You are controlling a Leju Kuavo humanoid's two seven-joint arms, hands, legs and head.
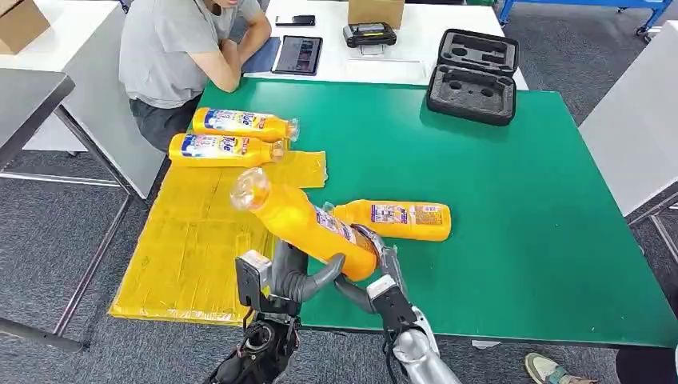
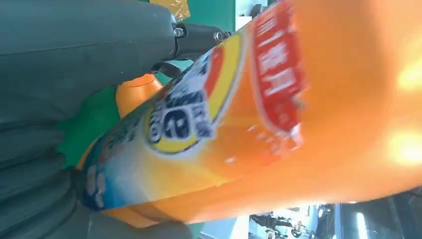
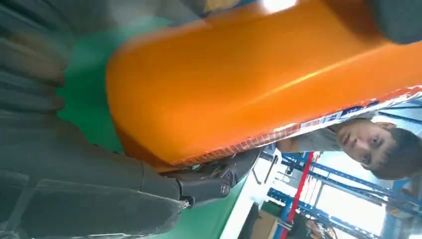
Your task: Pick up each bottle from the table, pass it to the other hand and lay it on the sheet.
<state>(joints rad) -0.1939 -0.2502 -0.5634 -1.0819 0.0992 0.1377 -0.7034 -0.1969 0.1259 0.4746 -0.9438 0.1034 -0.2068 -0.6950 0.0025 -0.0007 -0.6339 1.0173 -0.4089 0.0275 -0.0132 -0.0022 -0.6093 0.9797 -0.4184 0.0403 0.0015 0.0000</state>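
Observation:
An orange bottle (image 1: 300, 220) with a clear cap is up off the table near the front edge, tilted with its cap toward the yellow sheet (image 1: 192, 248). Both hands are on its base end: my left hand (image 1: 312, 276) curls under it and my right hand (image 1: 377, 268) grips the bottom. Up close, the label side of the bottle (image 2: 278, 124) lies against my left hand (image 2: 74, 74), and its plain orange side (image 3: 249, 84) against my right hand (image 3: 74, 189). A second bottle (image 1: 396, 218) lies on the green table (image 1: 520, 200). Two bottles (image 1: 240, 124) (image 1: 224, 150) lie at the sheet's far end.
A person (image 1: 184, 48) sits at the table's far left corner, close to the sheet. A black foam case (image 1: 473, 76) stands open at the far side. A tablet (image 1: 298, 54) lies on the white table behind. A shoe (image 1: 548, 368) shows by the front right.

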